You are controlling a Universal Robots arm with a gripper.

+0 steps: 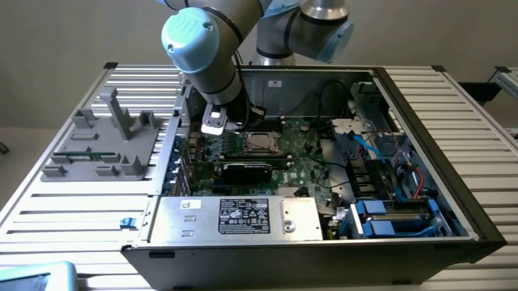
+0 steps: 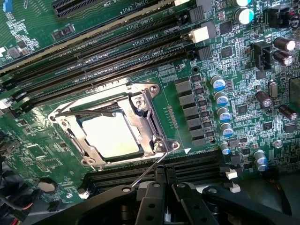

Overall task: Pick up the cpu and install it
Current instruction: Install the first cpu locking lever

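Note:
The cpu (image 2: 110,136) lies flat in the socket on the green motherboard (image 2: 37,18), its silvery-beige top showing through the metal retention frame (image 2: 140,112). In the exterior view the cpu (image 1: 261,142) sits mid-board inside the open computer case (image 1: 421,121). My gripper (image 2: 164,185) hangs just above the socket's near edge with its black fingers pressed together and nothing visible between them. A thin wire socket lever (image 2: 147,171) slants from the frame corner toward the fingertips. From outside, the gripper (image 1: 220,127) is low inside the case, to the exterior view's left of the socket.
Black memory slots (image 2: 117,56) run beside the socket, and a row of capacitors (image 2: 220,98) stands on the other side. A black card (image 1: 247,170), a power supply (image 1: 235,215) and blue drive bays (image 1: 380,218) crowd the case. A grey fixture (image 1: 105,142) stands on the slatted table.

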